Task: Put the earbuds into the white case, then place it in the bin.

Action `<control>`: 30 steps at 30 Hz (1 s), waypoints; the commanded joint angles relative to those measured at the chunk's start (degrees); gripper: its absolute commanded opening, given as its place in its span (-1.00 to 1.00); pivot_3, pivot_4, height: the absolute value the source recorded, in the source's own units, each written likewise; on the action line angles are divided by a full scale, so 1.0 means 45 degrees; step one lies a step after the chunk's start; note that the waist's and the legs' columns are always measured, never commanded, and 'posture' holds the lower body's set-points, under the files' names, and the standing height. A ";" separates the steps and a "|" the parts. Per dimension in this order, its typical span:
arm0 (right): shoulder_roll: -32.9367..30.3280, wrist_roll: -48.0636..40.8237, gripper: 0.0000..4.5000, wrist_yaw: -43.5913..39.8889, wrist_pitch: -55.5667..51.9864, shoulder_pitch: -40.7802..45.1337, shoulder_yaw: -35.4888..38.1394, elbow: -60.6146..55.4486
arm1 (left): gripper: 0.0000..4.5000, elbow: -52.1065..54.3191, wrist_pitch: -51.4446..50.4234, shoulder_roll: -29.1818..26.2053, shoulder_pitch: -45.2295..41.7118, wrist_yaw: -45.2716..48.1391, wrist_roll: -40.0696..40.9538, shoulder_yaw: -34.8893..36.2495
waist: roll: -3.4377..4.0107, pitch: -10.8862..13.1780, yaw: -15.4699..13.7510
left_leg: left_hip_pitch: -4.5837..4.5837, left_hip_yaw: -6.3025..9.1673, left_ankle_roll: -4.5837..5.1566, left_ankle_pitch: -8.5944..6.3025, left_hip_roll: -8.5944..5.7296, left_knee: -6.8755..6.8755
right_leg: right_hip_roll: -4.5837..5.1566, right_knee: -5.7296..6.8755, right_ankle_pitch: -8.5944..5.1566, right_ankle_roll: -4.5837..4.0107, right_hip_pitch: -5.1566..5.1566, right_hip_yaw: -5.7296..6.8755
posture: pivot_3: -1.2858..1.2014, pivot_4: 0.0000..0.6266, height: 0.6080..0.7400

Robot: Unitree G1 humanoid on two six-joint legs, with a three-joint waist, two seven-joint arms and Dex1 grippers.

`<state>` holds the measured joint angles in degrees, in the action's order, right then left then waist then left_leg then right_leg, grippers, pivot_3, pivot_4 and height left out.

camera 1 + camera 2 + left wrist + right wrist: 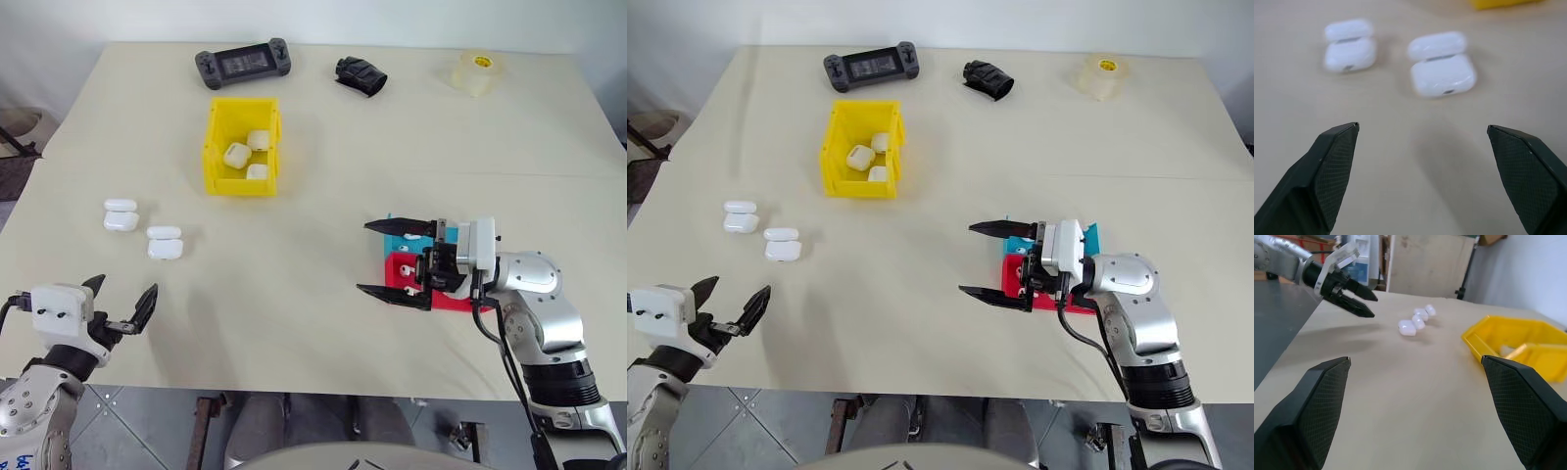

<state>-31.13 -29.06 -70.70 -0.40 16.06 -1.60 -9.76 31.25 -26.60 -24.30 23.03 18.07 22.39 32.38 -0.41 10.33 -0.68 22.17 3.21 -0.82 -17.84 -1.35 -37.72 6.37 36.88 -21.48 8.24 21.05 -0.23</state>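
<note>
I found the left gripper (124, 305) at seven o'clock on the table (323, 137), jaws spread, empty. Two open white cases (164, 242) lay just beyond it, lids up. The yellow bin (242, 147), at eleven o'clock, held three cases. At four o'clock the right gripper (397, 261) hung spread before red (453, 300) and teal trays (396, 245).

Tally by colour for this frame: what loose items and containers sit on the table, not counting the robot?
White cases: 5, with 2 open on the table and 3 in the yellow bin
Yellow bin: 1
Red tray: 1
Teal tray: 1
Black items: 2, a game controller and a crumpled object
Clear tape roll: 1
Total: 11, plus the white earbuds in the red and teal trays
</note>
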 commanded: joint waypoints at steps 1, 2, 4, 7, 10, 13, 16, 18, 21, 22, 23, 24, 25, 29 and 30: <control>-0.0090 0.0028 1.00 -0.0242 0.0364 -0.0069 0.0090 0.0209 | 0.99 0.1382 -0.2066 -0.0107 -0.0254 -0.0925 0.0637 0.0145 | 0.0000 -0.0001 -0.0031 | 0.0000 0.0000 0.0000 0.0000 -0.0002 -0.0001 | 0.0000 0.0000 0.0000 0.0000 0.0000 0.0002 | 0.03 -0.52 1.00; -0.0137 0.0024 1.00 -0.0239 0.0343 -0.0081 0.0138 0.0281 | 0.99 0.1637 -0.2938 -0.0245 -0.0598 -0.1244 0.0822 0.0084 | 0.0001 -0.0001 -0.0038 | 0.0000 0.0000 0.0000 0.0000 -0.0002 -0.0001 | 0.0000 0.0001 0.0000 0.0000 0.0000 0.0002 | 0.03 -0.52 1.00; -0.0226 0.0048 1.00 -0.0278 0.0351 -0.0118 0.0222 0.0413 | 0.99 0.2105 -0.4769 -0.0556 -0.1481 -0.1859 0.1251 -0.0038 | 0.0001 -0.0001 -0.0045 | -0.0001 0.0004 -0.0002 0.0002 0.0003 -0.0001 | -0.0003 0.0007 0.0000 0.0000 0.0003 0.0005 | 0.03 -0.52 1.00; -0.0312 0.0042 1.00 -0.0308 0.0325 -0.0196 0.0275 0.0473 | 0.99 0.2470 -0.7897 -0.1225 -0.3216 -0.2888 0.1332 -0.0258 | 0.0001 -0.0001 -0.0036 | -0.0002 0.0010 -0.0005 0.0003 0.0000 -0.0005 | -0.0026 0.0022 0.0000 0.0000 0.0004 0.0015 | 0.03 -0.52 1.00; -0.0368 0.0014 1.00 -0.0302 0.0270 -0.0377 0.0248 0.0359 | 0.99 0.2268 -1.2564 -0.1869 -0.5937 -0.3810 0.0909 -0.0455 | 0.0000 0.0000 -0.0018 | -0.0003 0.0010 -0.0006 0.0004 -0.0008 -0.0006 | -0.0047 0.0037 0.0000 0.0000 0.0012 0.0015 | 0.03 -0.52 1.00; -0.0339 0.0006 1.00 -0.0158 0.0217 -0.0563 0.0206 0.0137 | 0.99 0.1237 -1.4529 -0.2251 -0.8356 -0.4199 0.0781 -0.0591 | -0.0003 -0.0001 0.0029 | 0.0001 0.0012 -0.0007 0.0005 -0.0012 -0.0008 | -0.0063 0.0058 0.0000 0.0000 0.0024 0.0012 | 0.03 -0.52 1.00; -0.0269 0.0006 1.00 0.0048 0.0185 -0.0754 0.0166 -0.0111 | 0.99 0.0059 -1.4645 -0.2783 -0.9451 -0.4169 0.1352 -0.0950 | -0.0003 -0.0001 0.0193 | 0.0003 0.0011 -0.0012 0.0006 -0.0007 -0.0006 | -0.0069 0.0119 0.0000 0.0000 0.0046 0.0008 | 0.03 -0.52 1.00; -0.0210 -0.0015 1.00 0.0212 0.0146 -0.0904 0.0129 -0.0311 | 0.99 -0.0594 -1.4645 -0.2971 -0.9939 -0.4214 0.1500 -0.1202 | -0.0002 -0.0001 0.0247 | 0.0004 0.0002 -0.0015 0.0007 0.0004 0.0004 | -0.0077 0.0127 0.0000 -0.0001 0.0062 0.0005 | 0.03 -0.52 1.00; -0.0118 -0.0005 1.00 0.0451 0.0136 -0.1266 -0.0004 -0.0710 | 0.99 -0.1680 -1.4645 -0.2955 -1.0511 -0.4557 0.1733 -0.1482 | -0.0003 -0.0001 0.0212 | 0.0008 0.0001 -0.0023 0.0009 0.0011 0.0001 | -0.0080 0.0124 -0.0001 -0.0001 0.0080 0.0004 | 0.03 -0.52 1.00; -0.0096 0.0002 1.00 0.0521 0.0129 -0.1371 -0.0045 -0.0839 | 0.99 -0.1909 -1.4645 -0.3140 -1.0568 -0.4536 0.1876 -0.1693 | -0.0004 0.0000 0.0196 | 0.0009 0.0001 -0.0024 0.0009 0.0008 -0.0002 | -0.0076 0.0123 -0.0001 -0.0001 0.0081 0.0004 | 0.03 -0.52 1.00; -0.0071 -0.0002 1.00 0.0598 0.0119 -0.1479 -0.0065 -0.0972 | 0.99 -0.2118 -1.4645 -0.3107 -1.0708 -0.4662 0.1842 -0.1743 | -0.0004 0.0000 0.0186 | 0.0009 0.0002 -0.0024 0.0009 0.0009 -0.0005 | -0.0077 0.0122 -0.0001 -0.0001 0.0082 0.0005 | 0.03 -0.52 1.00; -0.0045 -0.0008 1.00 0.0673 0.0101 -0.1578 -0.0074 -0.1089 | 0.99 -0.2317 -1.4645 -0.3151 -1.0778 -0.4703 0.1945 -0.1797 | -0.0004 0.0000 0.0175 | 0.0010 0.0002 -0.0025 0.0009 0.0006 -0.0006 | -0.0074 0.0123 -0.0001 -0.0001 0.0082 0.0001 | 0.03 -0.52 1.00; -0.0028 0.0008 1.00 0.0747 0.0115 -0.1667 -0.0080 -0.1185 | 0.99 -0.2487 -1.4645 -0.3206 -1.0874 -0.4828 0.1937 -0.1888 | -0.0004 0.0000 0.0173 | 0.0010 0.0002 -0.0024 0.0009 -0.0001 -0.0009 | -0.0067 0.0123 -0.0001 -0.0001 0.0083 -0.0001 | 0.03 -0.52 1.00; 0.0074 0.0078 1.00 0.1046 0.0153 -0.1895 -0.0083 -0.1397 | 0.99 -0.3168 -1.4645 -0.3344 -1.1114 -0.5127 0.2342 -0.2130 | -0.0004 0.0000 0.0182 | 0.0011 0.0002 -0.0025 0.0008 0.0000 -0.0011 | -0.0064 0.0125 -0.0001 -0.0001 0.0089 -0.0002 | 0.03 -0.52 1.00; 0.0098 0.0096 1.00 0.1106 0.0180 -0.1966 -0.0107 -0.1444 | 0.99 -0.3338 -1.4645 -0.3193 -1.1231 -0.5250 0.2481 -0.2101 | -0.0004 0.0000 0.0177 | 0.0010 0.0002 -0.0025 0.0008 0.0000 -0.0011 | -0.0063 0.0125 -0.0001 -0.0001 0.0091 -0.0002 | 0.03 -0.52 1.00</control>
<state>-31.06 -28.28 -66.33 -0.08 7.75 -2.19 -13.71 16.71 -92.52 -38.37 -26.53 -4.58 32.37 22.50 -0.43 10.33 0.12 22.22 3.22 -0.94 -17.80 -1.35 -37.77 6.08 37.45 -21.48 8.23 21.46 -0.23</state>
